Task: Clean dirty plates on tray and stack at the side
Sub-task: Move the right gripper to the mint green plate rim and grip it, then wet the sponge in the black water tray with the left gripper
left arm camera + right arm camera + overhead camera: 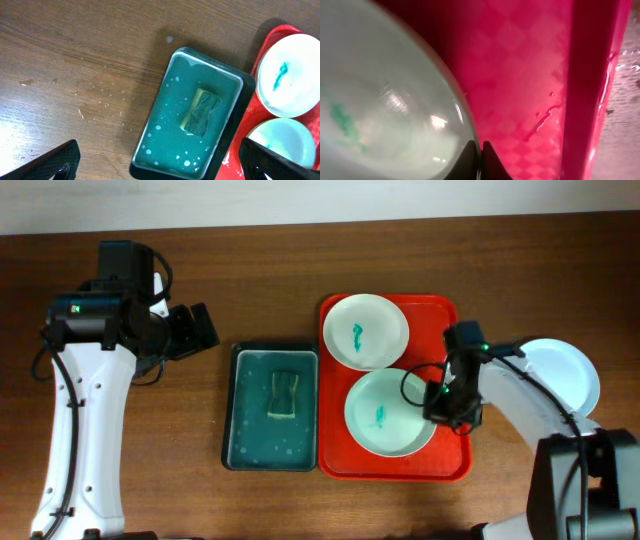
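The red tray [450, 465] holds a white plate [365, 330] at the back and a pale green plate [388, 412] at the front, each with a teal smear. A pale blue plate [565, 375] lies on the table right of the tray, with no smear visible. My right gripper [440, 405] is shut on the green plate's right rim; the right wrist view shows the fingers [480, 155] pinching that rim [385, 100] over the tray floor [520, 75]. My left gripper [200, 330] is open and empty, above the table at the left.
A dark green tray [275, 450] with a sponge [283, 395] in soapy water stands just left of the red tray. In the left wrist view it [170, 125] lies between my open fingers [160, 162], with the sponge [201, 112] in it.
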Robot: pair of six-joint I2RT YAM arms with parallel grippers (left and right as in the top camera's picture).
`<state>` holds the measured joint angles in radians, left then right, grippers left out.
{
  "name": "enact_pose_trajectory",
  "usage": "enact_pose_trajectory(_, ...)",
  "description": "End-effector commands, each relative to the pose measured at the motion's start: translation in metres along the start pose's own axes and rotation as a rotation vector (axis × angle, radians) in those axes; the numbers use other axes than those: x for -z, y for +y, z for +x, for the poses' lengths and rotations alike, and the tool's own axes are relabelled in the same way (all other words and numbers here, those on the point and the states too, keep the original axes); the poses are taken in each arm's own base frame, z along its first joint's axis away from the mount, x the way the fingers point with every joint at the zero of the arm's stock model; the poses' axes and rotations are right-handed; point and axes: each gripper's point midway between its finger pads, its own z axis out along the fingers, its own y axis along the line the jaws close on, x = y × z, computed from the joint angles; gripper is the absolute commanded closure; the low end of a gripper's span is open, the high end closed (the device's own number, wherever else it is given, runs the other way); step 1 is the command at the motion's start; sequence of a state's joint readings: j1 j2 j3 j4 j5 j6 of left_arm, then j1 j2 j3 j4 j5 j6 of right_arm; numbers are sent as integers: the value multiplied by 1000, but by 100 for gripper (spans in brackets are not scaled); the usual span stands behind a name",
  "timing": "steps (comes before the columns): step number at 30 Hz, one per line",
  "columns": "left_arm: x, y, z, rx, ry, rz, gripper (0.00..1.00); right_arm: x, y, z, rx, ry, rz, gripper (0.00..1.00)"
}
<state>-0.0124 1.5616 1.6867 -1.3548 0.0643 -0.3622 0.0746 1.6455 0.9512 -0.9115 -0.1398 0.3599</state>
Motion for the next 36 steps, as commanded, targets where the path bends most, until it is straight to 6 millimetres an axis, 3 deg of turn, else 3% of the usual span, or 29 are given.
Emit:
enact_pose_trajectory(1, 6, -1, -2, 3, -17, 12, 0, 15, -4, -21, 17, -79, 2, 64)
enact_pose_trajectory(6, 6, -4, -4, 39, -22, 28, 0, 90, 14, -44, 214, -256, -28, 58)
enact_pose_trajectory(10, 7, -14, -1, 39, -3, 87, 1, 147, 32, -34, 298, -405, -105, 57)
enact_pose_trajectory(11, 5, -32, 3, -51, 16, 159, 1, 156, 36, -27, 308, -422, -139, 56)
enact_pose_trajectory(15, -18, -65, 37, -300, 117, 151, 12, 160, 43, -17, 319, -409, -188, 53)
enact_pose_trajectory(18, -67, -65, 79, -379, 227, -11, 16, 154, 41, -19, 313, -390, -180, 53)
enact_pose_trajectory(21, -124, -81, 115, -433, 294, 2, 36, 153, 41, -19, 313, -388, -179, 53)
enact_pose_trajectory(23, -155, -83, 134, -459, 327, -10, 40, 153, 41, -19, 313, -387, -179, 53)
enact_pose_trajectory(25, -172, -83, 140, -471, 338, -20, 48, 153, 41, -19, 313, -387, -179, 53)
enact_pose_trajectory(27, -195, -83, 144, -479, 348, -36, 49, 153, 41, -19, 313, -387, -179, 53)
enact_pose_trajectory(29, -214, -78, 151, -475, 383, -58, 58, 153, 41, -19, 313, -387, -179, 53)
enact_pose_trajectory(31, -230, -68, 163, -474, 444, -96, 76, 153, 41, -19, 313, -387, -179, 53)
enact_pose_trajectory(32, -235, -64, 167, -474, 469, -115, 98, 153, 41, -19, 313, -386, -179, 53)
enact_pose_trajectory(34, -237, -59, 171, -469, 491, -129, 100, 153, 41, -18, 312, -382, -178, 53)
enact_pose_trajectory(36, -224, -64, 165, -455, 484, -129, 100, 152, 40, -16, 311, -375, -176, 53)
